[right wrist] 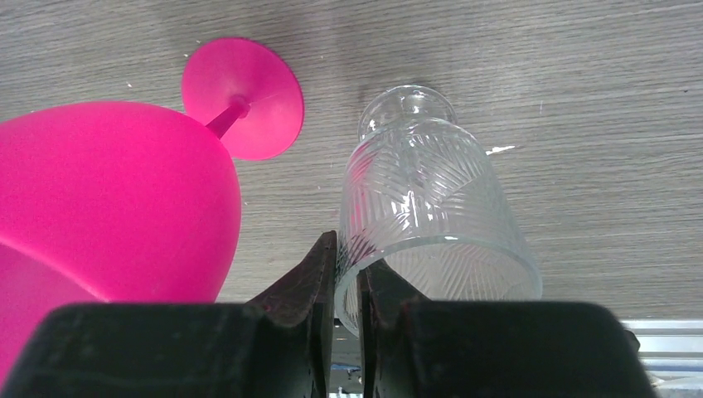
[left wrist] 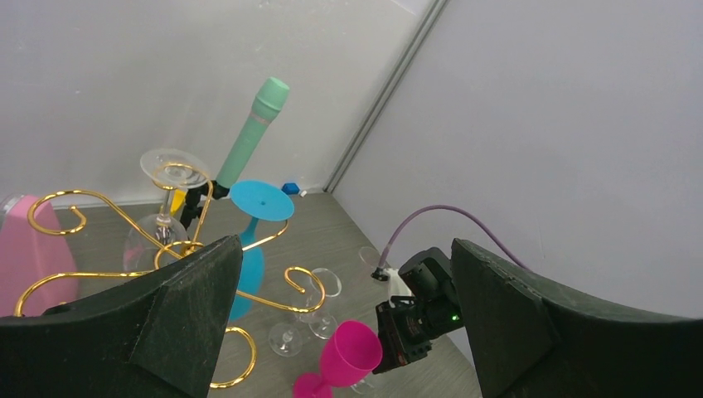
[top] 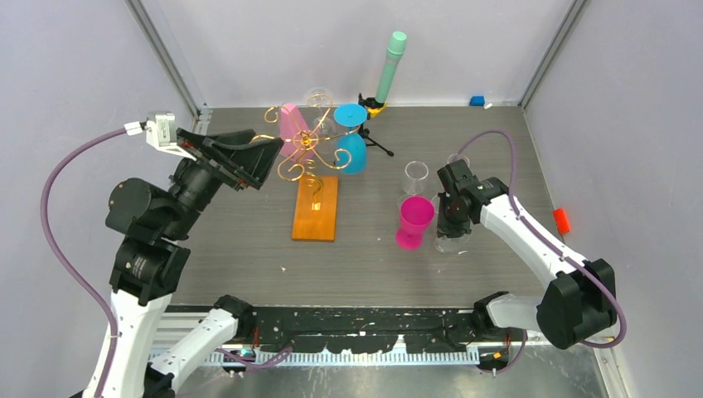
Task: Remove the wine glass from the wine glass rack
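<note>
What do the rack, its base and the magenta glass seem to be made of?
Rack: thin wire with a shiny gold finish, probably metal.
Base: flat, orange-brown and slightly glossy, looks like varnished wood.
Magenta glass: opaque, even colour, dull sheen, likely plastic.

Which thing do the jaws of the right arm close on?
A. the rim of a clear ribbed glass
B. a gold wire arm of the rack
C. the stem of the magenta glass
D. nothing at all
A: in the right wrist view, the right arm's jaws stand on either side of the wall of the clear ribbed glass at its rim, while the magenta glass stands beside it, outside the jaws.
</note>
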Action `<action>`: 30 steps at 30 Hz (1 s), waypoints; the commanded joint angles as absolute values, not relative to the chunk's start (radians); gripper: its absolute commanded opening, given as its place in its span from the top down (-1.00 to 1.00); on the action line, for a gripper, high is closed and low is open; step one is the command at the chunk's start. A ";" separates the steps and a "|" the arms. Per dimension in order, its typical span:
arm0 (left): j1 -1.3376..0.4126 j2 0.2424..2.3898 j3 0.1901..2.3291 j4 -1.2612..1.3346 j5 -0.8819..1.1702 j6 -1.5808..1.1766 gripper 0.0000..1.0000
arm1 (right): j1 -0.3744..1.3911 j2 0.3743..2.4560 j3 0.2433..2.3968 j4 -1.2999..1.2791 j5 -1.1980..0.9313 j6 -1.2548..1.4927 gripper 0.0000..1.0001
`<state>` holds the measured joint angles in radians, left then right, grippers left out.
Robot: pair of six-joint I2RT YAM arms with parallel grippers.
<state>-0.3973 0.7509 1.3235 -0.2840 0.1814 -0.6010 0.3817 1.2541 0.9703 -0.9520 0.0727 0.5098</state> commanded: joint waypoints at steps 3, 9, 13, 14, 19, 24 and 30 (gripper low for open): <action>-0.395 0.779 1.369 -0.303 0.193 -0.588 -0.99 | 0.376 1.275 1.005 -0.920 0.078 0.491 0.56; -0.395 0.821 1.371 -0.317 0.200 -0.575 -0.99 | 0.376 1.288 1.044 -0.949 0.078 0.477 0.34; -0.395 0.856 1.376 -0.318 0.211 -0.555 -0.99 | 0.376 1.273 1.097 -0.981 0.096 0.467 0.19; -0.395 0.867 1.379 -0.316 0.215 -0.549 -0.99 | 0.376 1.263 1.118 -0.988 0.107 0.463 0.16; -0.396 0.932 1.401 -0.317 0.247 -0.550 -0.99 | 0.376 1.203 1.193 -1.027 0.131 0.467 0.10; -0.394 1.086 1.530 -0.425 0.248 -0.622 -0.94 | 0.376 1.087 1.221 -0.978 0.160 0.498 0.10; -0.396 1.263 1.666 -0.465 0.239 -0.658 -0.67 | 0.376 1.004 1.202 -0.951 0.204 0.534 0.12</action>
